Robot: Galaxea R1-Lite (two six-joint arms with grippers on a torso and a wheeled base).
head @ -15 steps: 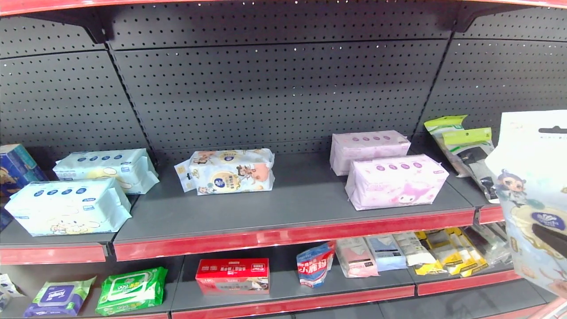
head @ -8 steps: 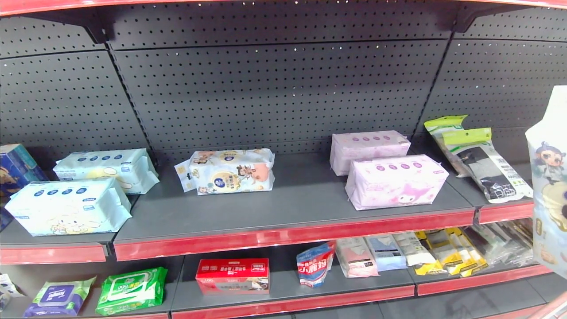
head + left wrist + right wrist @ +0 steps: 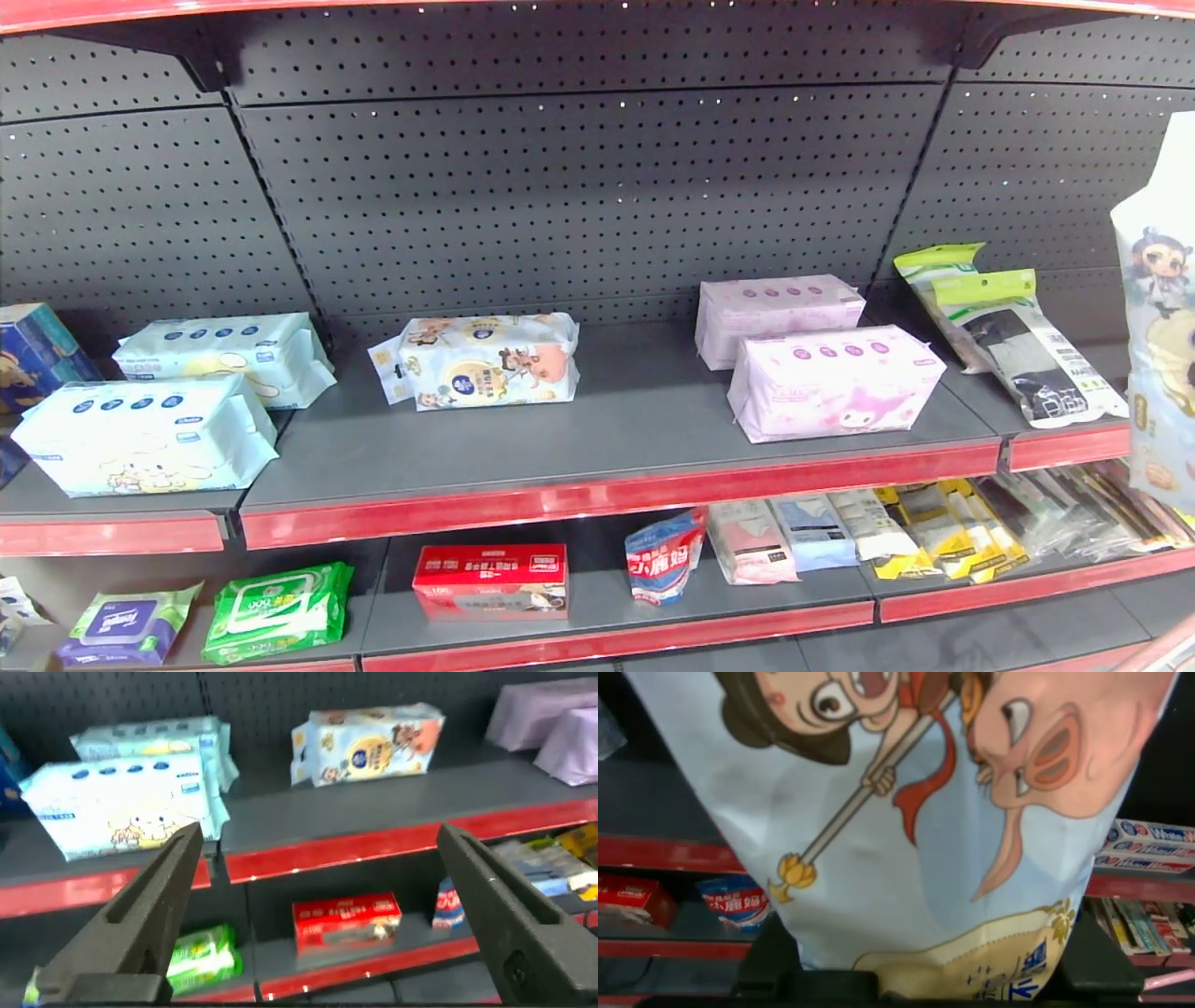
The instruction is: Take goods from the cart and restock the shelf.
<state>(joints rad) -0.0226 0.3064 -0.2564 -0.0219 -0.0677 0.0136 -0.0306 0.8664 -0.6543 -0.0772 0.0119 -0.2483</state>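
A tissue pack printed with cartoon figures (image 3: 1158,317) hangs upright at the far right of the head view, in front of the shelf's right bay. My right gripper (image 3: 938,980) is shut on the lower end of this tissue pack (image 3: 915,812), its dark fingers (image 3: 775,961) on either side. A matching cartoon pack (image 3: 485,359) lies on the middle shelf (image 3: 616,495). My left gripper (image 3: 320,831) stands open and holds nothing, in front of the shelf's red edge (image 3: 374,845), with that matching pack (image 3: 369,742) beyond it.
Two blue-and-white packs (image 3: 149,443) lie at the shelf's left, two pink packs (image 3: 831,378) to the right of centre, green-topped bags (image 3: 1008,327) further right. The lower shelf carries a red box (image 3: 490,579), green wipes (image 3: 275,611) and several small packets. Bare shelf lies between the cartoon and pink packs.
The held cartoon pack has risen and shifted to the right in the head view, uncovering the green-topped bags. The shelf goods have not moved.
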